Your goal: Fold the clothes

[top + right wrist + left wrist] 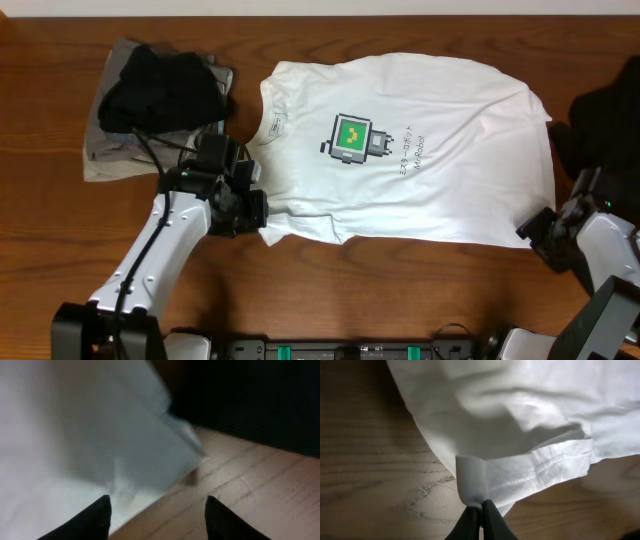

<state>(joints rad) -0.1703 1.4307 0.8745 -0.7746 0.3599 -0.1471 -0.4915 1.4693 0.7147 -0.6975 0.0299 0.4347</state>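
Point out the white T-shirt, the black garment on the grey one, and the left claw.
white T-shirt (450,170): overhead view, chest.
black garment (160,85): overhead view, middle.
left claw (481,506): left wrist view, between fingertips.

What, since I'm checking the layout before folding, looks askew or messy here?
Nothing looks damaged or spilled. The white T-shirt lies spread but wrinkled, its sleeve doubled over where the left gripper pinches it. A black garment sits crumpled on a grey-khaki garment beside the collar.

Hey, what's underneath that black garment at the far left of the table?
A grey-khaki garment lies under the black garment, edges showing around it. Its covered middle, and anything else beneath, cannot be seen.
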